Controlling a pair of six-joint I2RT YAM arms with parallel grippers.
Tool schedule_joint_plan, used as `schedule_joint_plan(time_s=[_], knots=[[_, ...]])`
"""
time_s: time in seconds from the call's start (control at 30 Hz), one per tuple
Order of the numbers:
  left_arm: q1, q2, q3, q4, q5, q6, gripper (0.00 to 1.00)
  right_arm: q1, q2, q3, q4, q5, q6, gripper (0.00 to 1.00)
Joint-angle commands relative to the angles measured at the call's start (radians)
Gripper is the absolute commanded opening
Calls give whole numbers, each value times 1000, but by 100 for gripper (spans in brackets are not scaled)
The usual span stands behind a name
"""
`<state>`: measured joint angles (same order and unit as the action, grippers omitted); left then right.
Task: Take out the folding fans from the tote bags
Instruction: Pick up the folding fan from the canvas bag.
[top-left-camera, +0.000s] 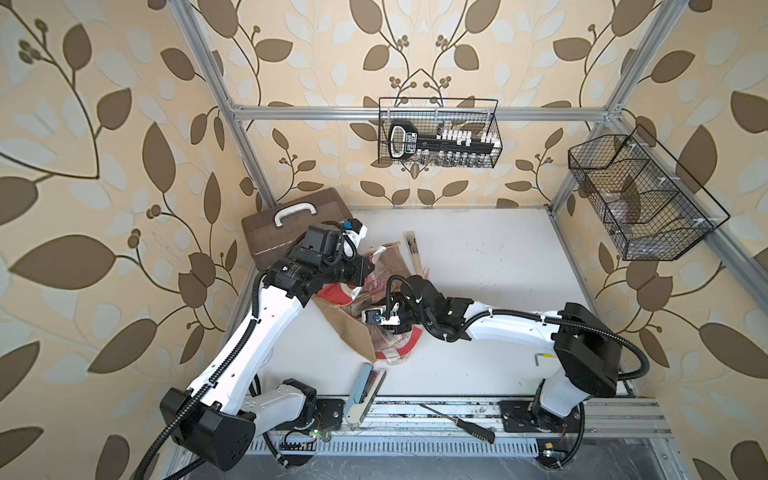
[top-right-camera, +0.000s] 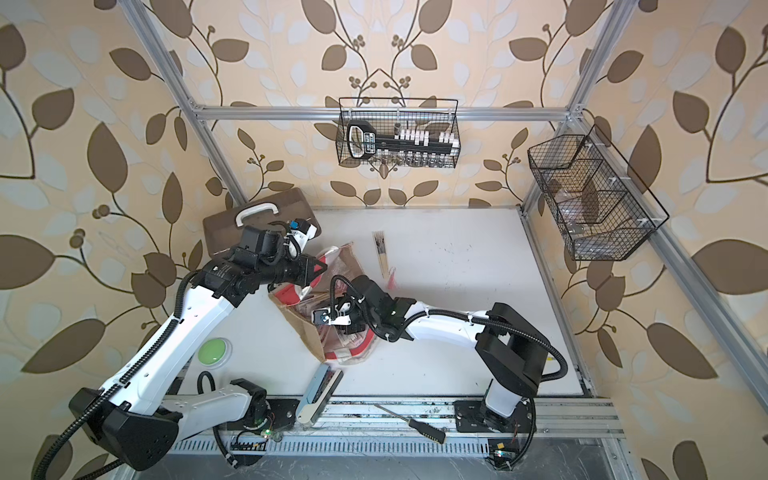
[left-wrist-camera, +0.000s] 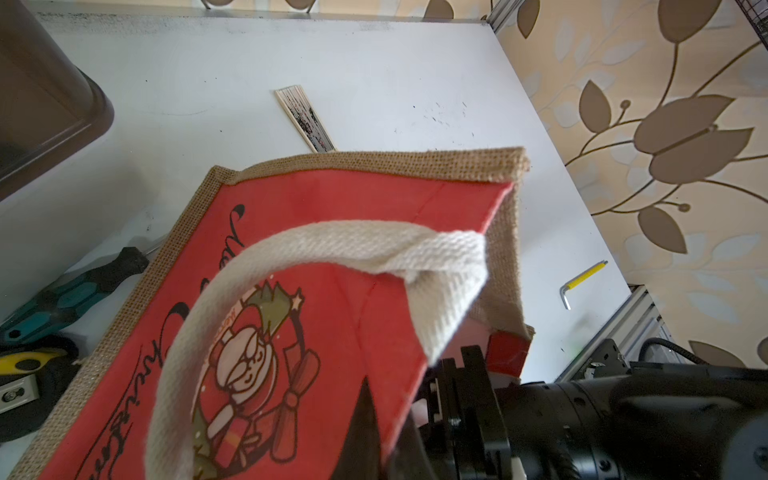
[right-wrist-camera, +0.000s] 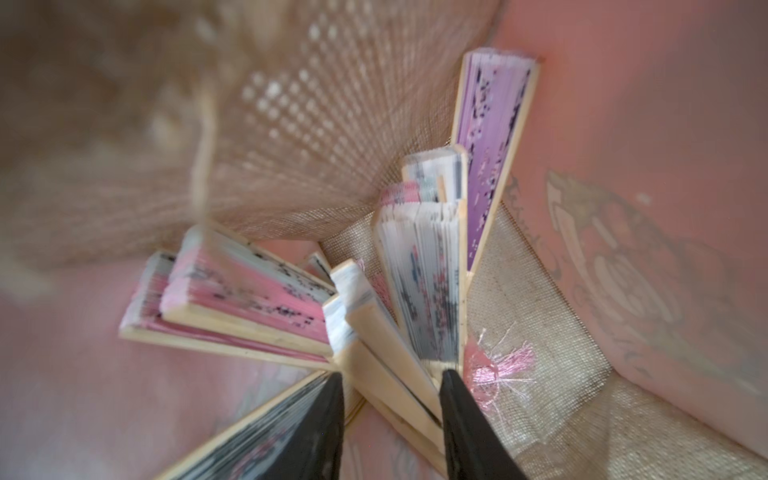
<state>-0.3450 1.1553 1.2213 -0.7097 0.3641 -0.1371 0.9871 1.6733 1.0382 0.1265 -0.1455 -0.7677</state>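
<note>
The tote bag (top-left-camera: 353, 332) of brown jute with red-and-white panels lies mid-table, mouth up. My left gripper (left-wrist-camera: 386, 415) is shut on the rim of its red panel (left-wrist-camera: 291, 216), beside the white handle (left-wrist-camera: 374, 245). My right gripper (right-wrist-camera: 390, 374) is down inside the bag and stands open. Its black fingers (right-wrist-camera: 457, 407) straddle two pale bamboo folding fans (right-wrist-camera: 386, 345). Several more fans stand around them: a purple one (right-wrist-camera: 492, 153), a pink one (right-wrist-camera: 245, 299) and a dark one (right-wrist-camera: 257, 436). One closed fan (top-left-camera: 411, 249) lies on the table behind the bag.
A brown case (top-left-camera: 291, 232) with a white handle sits at the back left. A light-blue stapler-like tool (top-left-camera: 363, 388) and a black-handled screwdriver (top-left-camera: 461, 424) lie near the front rail. A hex key (top-left-camera: 544, 357) lies at the right. Wire baskets (top-left-camera: 440, 133) (top-left-camera: 640, 199) hang on the frame.
</note>
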Motion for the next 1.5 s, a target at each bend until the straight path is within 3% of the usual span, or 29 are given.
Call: schedule_joint_plan(time_s=[0.0, 0.27, 0.57, 0.8, 1.17, 1.33, 1.47], knots=[[16, -5, 3, 35, 32, 6, 0, -2, 15, -7, 37, 18, -12, 38], [20, 3, 6, 35, 34, 5, 0, -21, 50, -2, 111, 56, 50, 29], [27, 4, 5, 36, 43, 5, 0, 0, 72, -6, 38, -51, -33, 33], [27, 7, 6, 37, 49, 3, 0, 12, 102, 11, 36, -20, -43, 38], [28, 14, 6, 36, 51, 0, 0, 38, 136, 19, 142, 23, -44, 33], [28, 9, 3, 38, 52, 0, 0, 27, 114, -10, 173, -30, -45, 35], [28, 11, 5, 38, 54, 0, 0, 27, 140, -4, 204, 27, -38, 34]])
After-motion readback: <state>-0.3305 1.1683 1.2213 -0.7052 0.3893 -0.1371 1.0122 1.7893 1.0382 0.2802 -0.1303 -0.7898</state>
